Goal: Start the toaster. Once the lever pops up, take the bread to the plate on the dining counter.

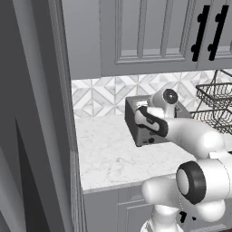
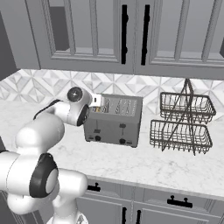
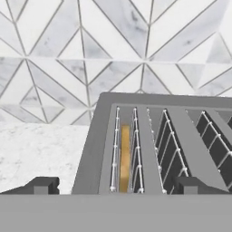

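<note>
My gripper (image 3: pixel 113 186) hovers over toaster (image 2: pixel 114 120), fingers spread wide, holding nothing; bread (image 3: pixel 124 158) sunk in slot.

White grey-veined marble countertop (image 2: pixel 144 164) beneath grey panelled wall cabinets (image 2: pixel 131 35), below them a geometric grey-white tiled backsplash (image 2: pixel 57 81).

- The toaster (image 3: pixel 174 118) is seen from above and close, its dark grey top running off the right edge.
- Three slots are shown, each lined with thin wire guides.
- In the left slot the bread (image 3: pixel 124 156) is seen on edge, a tan-gold strip sunk between the wires.
- The gripper (image 3: pixel 115 185) is held wide apart, one dark fingertip (image 3: pixel 43 185) over the marble counter (image 3: pixel 36 149), the other over the toaster's top.
- Behind, a grey-and-white chevron tiled backsplash (image 3: pixel 68 50) is seen.
</note>
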Tool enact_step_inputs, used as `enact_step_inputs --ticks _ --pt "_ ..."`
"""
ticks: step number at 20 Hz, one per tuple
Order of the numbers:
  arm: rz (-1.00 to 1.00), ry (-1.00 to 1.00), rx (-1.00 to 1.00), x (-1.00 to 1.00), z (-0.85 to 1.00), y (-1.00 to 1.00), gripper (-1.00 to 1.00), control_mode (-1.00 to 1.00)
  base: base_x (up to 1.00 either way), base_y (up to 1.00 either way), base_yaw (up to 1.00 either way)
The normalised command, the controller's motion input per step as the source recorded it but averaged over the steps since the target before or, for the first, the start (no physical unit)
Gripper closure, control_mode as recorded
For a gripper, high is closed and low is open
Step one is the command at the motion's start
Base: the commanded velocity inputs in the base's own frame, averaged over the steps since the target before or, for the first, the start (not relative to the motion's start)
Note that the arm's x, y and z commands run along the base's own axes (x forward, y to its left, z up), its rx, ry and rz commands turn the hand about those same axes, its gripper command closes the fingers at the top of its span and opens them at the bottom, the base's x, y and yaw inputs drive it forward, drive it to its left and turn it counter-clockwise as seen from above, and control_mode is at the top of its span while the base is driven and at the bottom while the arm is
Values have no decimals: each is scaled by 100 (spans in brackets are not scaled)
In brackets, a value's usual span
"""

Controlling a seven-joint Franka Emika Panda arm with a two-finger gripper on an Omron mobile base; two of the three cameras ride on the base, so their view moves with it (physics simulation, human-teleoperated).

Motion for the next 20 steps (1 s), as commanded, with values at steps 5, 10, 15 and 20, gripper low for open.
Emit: enact_step_inputs --ticks 5,10,15,20 --pt "0 0 0 15 -14 -1 -100 -100 0 0 0" --pt "0 0 0 17 -2 -1 -100 -100 0 0 0" --pt "-2 0 0 5 0 -1 -100 -100 0 0 0" --pt "0 0 0 0 0 0 -100 -100 0 0 0"
